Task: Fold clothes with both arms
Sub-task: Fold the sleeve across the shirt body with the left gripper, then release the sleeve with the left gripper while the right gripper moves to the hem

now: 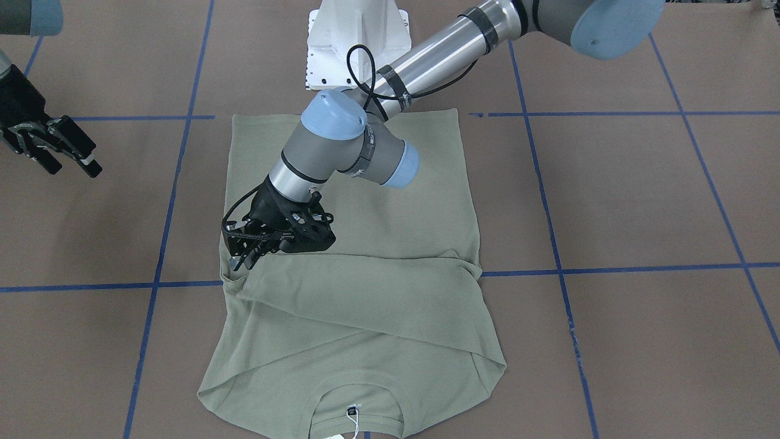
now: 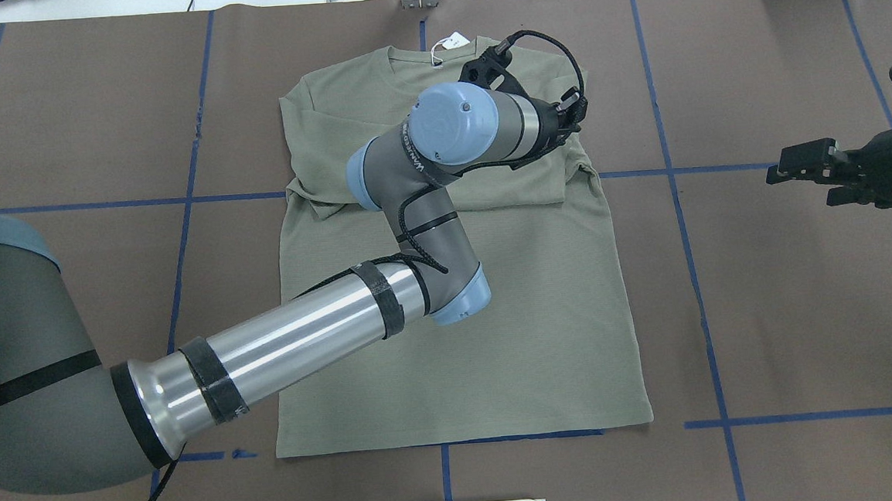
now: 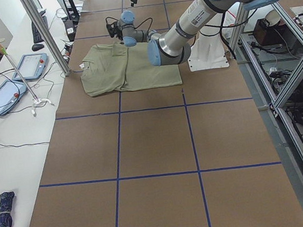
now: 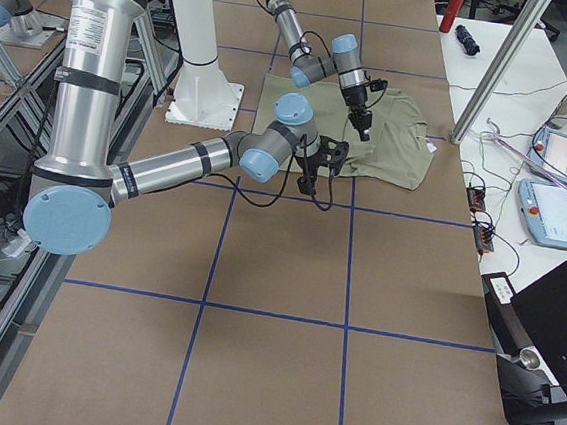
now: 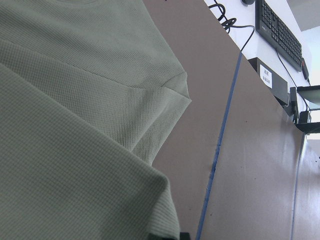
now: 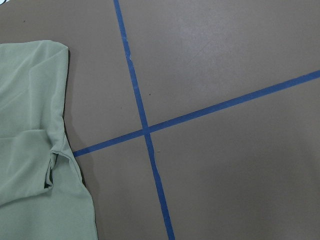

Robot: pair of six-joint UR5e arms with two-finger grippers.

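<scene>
The left arm (image 2: 289, 345) comes in from the shirt's left side and stretches right across it, its wrist bent above the chest. The shirt (image 2: 496, 317) lies spread flat on the table (image 2: 791, 322), body smooth, a tag (image 2: 455, 42) at its collar. No sleeve sticks out past the body. Both appear folded in across the chest, the top sleeve (image 1: 365, 286) running as a band from one side of the shirt to the other. At the shirt's right edge, where that band ends in a small pucker, the left gripper (image 1: 244, 261) slants down with its fingertips close to the cloth. Whether it pinches the cuff or is free of it cannot be told. Its own camera shows folded knit below, bare table beyond the shirt's edge, and a keyboard and other desk gear off to the side. Well off the shirt's right side, the right gripper (image 1: 73, 167) hangs above the table, fingers spread and nothing between them.

The step in hand looks to be the end of the sleeve fold, with the second sleeve laid over the first. The next move likely calls for the left gripper to be well clear of the shirt so the band is not dragged askew. Both grippers would then need to take the shirt's two corners at one end to fold the body in half.
</scene>
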